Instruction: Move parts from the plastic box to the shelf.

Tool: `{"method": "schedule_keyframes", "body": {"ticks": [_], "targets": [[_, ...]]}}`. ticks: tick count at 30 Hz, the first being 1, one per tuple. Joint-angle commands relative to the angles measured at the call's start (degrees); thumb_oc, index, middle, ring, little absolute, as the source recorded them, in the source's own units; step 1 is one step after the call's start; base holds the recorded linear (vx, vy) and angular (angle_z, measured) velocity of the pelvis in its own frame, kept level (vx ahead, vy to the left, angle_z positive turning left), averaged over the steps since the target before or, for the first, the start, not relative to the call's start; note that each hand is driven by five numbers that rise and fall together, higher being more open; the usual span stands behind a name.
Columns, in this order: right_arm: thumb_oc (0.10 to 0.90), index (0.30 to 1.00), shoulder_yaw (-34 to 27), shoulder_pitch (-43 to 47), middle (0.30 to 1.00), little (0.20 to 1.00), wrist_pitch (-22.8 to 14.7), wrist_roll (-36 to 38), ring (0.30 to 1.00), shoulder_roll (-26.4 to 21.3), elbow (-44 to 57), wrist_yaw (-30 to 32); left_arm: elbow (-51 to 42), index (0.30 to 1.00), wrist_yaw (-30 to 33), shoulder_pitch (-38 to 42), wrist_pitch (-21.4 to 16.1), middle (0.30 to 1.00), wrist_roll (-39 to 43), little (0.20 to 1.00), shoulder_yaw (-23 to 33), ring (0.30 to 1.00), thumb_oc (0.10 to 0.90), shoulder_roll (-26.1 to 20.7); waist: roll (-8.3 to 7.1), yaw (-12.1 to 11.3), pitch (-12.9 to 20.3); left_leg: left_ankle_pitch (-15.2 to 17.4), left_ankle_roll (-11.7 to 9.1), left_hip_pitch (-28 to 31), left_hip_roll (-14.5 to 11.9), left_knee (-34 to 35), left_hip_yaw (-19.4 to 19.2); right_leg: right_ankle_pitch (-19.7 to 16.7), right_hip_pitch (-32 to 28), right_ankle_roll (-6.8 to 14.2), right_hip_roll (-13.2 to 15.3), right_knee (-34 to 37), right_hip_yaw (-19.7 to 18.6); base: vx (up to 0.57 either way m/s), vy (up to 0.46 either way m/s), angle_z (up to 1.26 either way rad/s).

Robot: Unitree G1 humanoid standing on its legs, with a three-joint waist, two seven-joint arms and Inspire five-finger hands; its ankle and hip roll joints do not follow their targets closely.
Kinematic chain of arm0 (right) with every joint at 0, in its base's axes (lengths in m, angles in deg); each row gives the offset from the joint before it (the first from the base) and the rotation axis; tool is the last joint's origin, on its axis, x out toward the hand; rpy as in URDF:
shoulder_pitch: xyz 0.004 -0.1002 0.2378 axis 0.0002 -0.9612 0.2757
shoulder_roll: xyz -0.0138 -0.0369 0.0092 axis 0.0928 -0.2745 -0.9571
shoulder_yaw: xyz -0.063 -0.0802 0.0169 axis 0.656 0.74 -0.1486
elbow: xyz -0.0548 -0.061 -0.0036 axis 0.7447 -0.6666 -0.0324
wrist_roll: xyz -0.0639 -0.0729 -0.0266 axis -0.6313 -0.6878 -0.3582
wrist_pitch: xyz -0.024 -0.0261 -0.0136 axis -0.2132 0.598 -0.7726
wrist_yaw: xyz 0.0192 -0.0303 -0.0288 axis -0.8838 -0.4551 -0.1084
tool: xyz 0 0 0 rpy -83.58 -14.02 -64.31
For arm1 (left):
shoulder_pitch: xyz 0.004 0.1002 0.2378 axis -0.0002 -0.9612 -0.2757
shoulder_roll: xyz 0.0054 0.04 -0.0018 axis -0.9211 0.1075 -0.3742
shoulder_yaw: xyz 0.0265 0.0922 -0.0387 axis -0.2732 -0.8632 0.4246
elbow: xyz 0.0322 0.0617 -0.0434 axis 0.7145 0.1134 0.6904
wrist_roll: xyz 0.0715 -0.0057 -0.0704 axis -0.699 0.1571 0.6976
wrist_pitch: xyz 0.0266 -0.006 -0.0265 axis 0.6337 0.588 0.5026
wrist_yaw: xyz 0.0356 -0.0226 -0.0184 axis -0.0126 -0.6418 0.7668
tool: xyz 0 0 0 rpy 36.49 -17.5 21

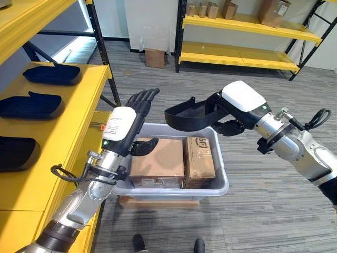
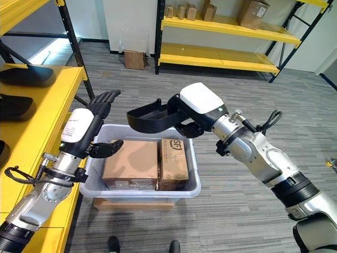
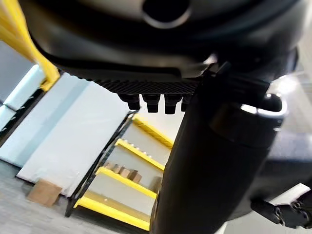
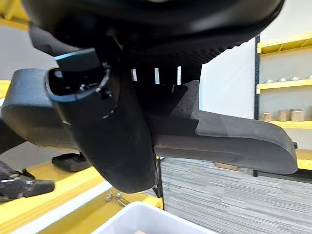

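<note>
Right eye view, right robot hand (image 2: 192,128) gripping curved matte-black part (image 2: 150,117)

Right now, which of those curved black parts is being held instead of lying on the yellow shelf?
The curved black part above the grey plastic box, gripped by the right hand.

The plastic box (image 1: 218,184) is pale grey, holding brown cardboard cartons (image 1: 158,161). Above it the held part (image 1: 187,117) is black. Left of the box, the shelf (image 1: 79,137) is yellow with black parts (image 1: 31,105); the floor (image 1: 253,211) is grey-striped.
</note>
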State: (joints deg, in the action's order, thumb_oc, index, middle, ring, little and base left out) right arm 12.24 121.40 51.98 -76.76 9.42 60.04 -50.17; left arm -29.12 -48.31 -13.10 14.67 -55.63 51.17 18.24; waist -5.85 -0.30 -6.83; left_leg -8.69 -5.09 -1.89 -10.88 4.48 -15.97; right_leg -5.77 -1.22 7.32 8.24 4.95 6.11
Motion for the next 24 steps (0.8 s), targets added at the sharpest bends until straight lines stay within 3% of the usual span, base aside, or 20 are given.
{"method": "schedule_keyframes", "body": {"ticks": [1, 24], "targets": [[0.4, 0.3, -1.7, 11.9, 0.3, 0.3, -0.4, 4.6, 0.3, 1.2, -1.5, 7.4, -1.3, 1.0, 4.7, 8.2, -3.5, 1.0, -2.1, 1.0, -2.1, 1.0, 0.9, -1.1, -0.25, -0.1, 6.8, 2.0, -2.6, -0.5, -5.1, 0.5, 0.5, 5.6, -6.6, 5.1, 4.4, 0.1, 1.9, 0.0, 0.0, 0.0], [0.4, 0.3, 1.5, 16.4, 0.3, 0.3, 0.2, 4.4, 0.3, 5.6, -3.5, 7.9, 0.9, 1.0, 4.9, 14.5, -2.9, 1.0, -4.9, 1.0, -8.4, 1.0, 0.9, 1.8, -0.33, 0.7, 6.7, 2.1, -2.5, -0.2, -5.2, 0.5, 0.0, 5.8, -6.3, 4.9, 4.4, 0.1, 1.6, 0.0, 0.001, 0.0]]}}
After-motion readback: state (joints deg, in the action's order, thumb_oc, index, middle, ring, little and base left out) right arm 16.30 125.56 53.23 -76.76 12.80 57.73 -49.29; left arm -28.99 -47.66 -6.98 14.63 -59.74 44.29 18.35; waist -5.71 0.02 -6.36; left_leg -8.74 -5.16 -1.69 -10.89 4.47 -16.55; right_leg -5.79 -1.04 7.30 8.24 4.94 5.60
